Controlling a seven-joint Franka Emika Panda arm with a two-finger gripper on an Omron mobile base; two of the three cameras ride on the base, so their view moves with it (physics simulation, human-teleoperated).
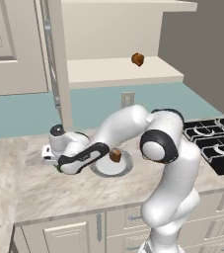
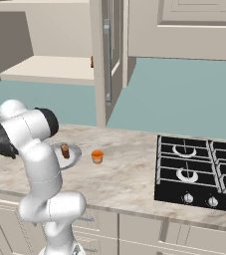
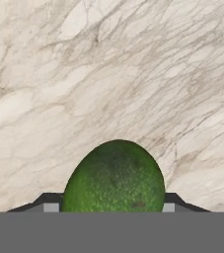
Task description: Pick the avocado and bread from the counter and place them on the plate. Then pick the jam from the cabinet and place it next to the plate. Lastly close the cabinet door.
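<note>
Between my fingertips (image 3: 52,206) sits the dark green avocado (image 3: 114,178), its sides against both pads, over the marble counter (image 3: 108,74). My gripper (image 1: 56,165) is shut on it at the counter's left, left of the plate (image 1: 127,170). The tan bread (image 1: 115,156) lies on the plate (image 2: 75,158); it shows as bread (image 2: 65,151) from the other side. A small orange cup stands on the counter just right of the plate. The upper cabinet (image 1: 118,69) is open, its door (image 1: 59,64) swung out towards me.
A dark brown-orange lump (image 1: 137,59) rests on the cabinet shelf. A black stove (image 2: 199,169) takes up the counter's right end. A wall outlet (image 1: 128,99) sits behind the plate. Bare counter (image 1: 59,192) lies in front of the hand.
</note>
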